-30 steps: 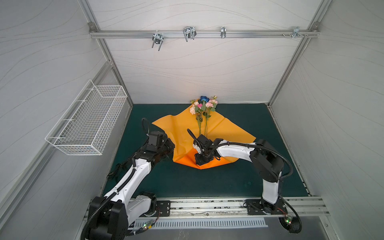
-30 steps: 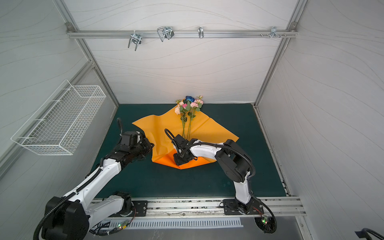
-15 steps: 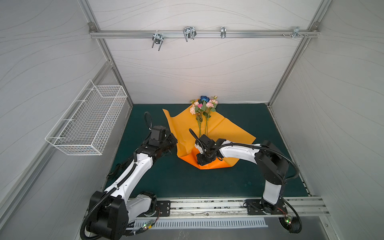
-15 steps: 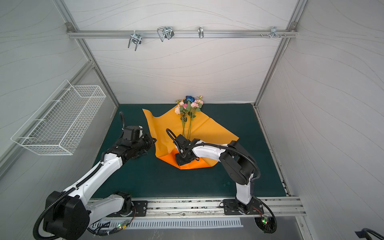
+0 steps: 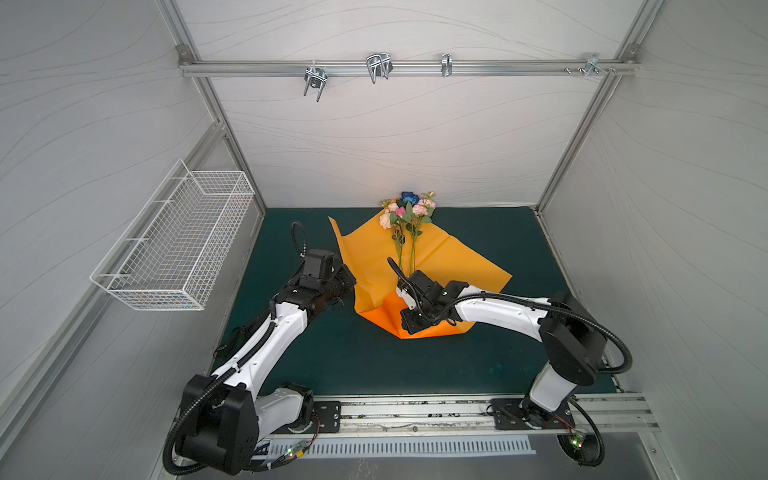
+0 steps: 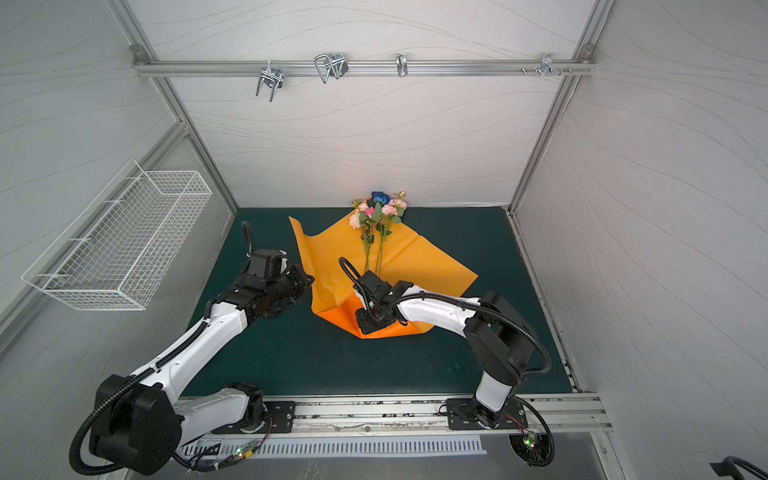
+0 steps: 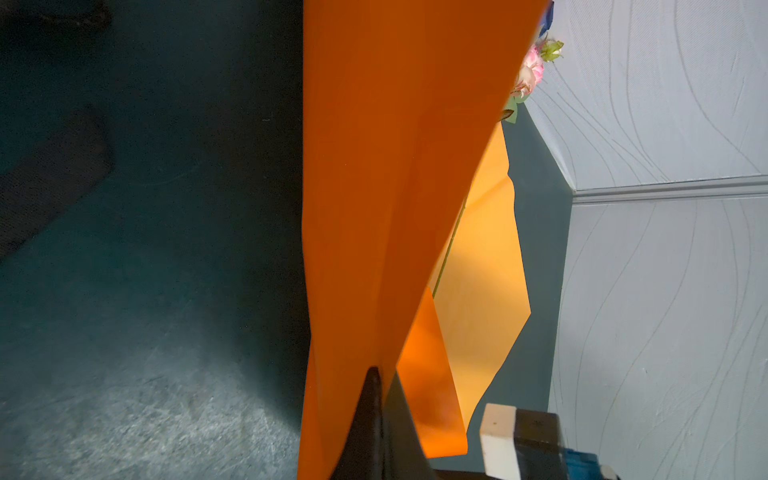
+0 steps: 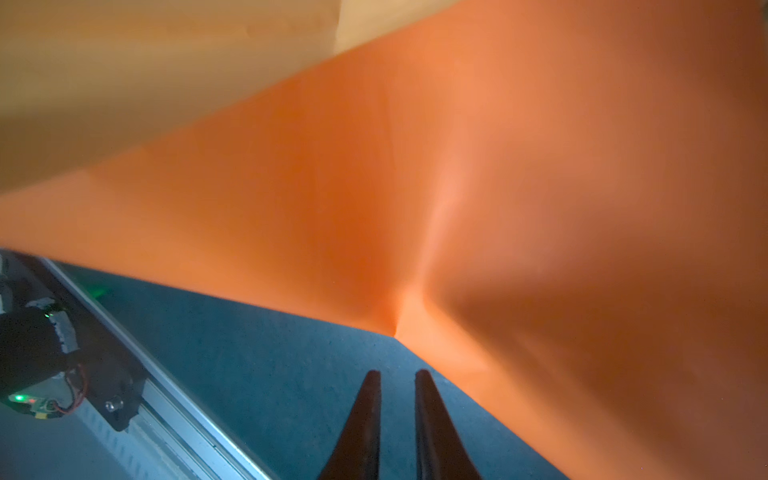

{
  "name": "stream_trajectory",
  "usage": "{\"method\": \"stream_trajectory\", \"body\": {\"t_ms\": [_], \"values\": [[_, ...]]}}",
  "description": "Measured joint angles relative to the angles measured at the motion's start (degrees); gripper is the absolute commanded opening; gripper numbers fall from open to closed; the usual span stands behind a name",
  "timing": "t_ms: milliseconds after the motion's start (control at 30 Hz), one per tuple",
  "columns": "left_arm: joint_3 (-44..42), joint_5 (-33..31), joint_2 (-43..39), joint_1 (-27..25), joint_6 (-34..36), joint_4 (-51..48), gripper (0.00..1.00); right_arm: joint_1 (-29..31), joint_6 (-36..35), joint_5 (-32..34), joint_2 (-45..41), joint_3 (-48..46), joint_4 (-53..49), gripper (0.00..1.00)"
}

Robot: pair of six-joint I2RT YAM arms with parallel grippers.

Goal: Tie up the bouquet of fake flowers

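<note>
Here the left jaws pinched the paper [image 5: 374,257] at its nine-o'clock edge; the right jaws stood slightly parted, empty. Folding slowly, without shifting the bouquet [image 5: 405,214], looked wisest.

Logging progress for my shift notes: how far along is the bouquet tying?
Done: the bouquet lies on the orange wrapping paper. In hand: the left end effector pinches the paper's left edge, raised off the mat; the right end effector is open by the near corner, gripping nothing. Left: wrapping and tying; no tie is visible.
</note>
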Motion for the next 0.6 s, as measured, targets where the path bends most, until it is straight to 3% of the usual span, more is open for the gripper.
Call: {"method": "stream_trajectory", "body": {"t_ms": [600], "values": [[6.32, 1.77, 6.71, -5.25, -0.79, 2.62, 0.0, 0.33, 2.6, 0.02, 5.75, -0.79, 3.26, 0.15]]}}
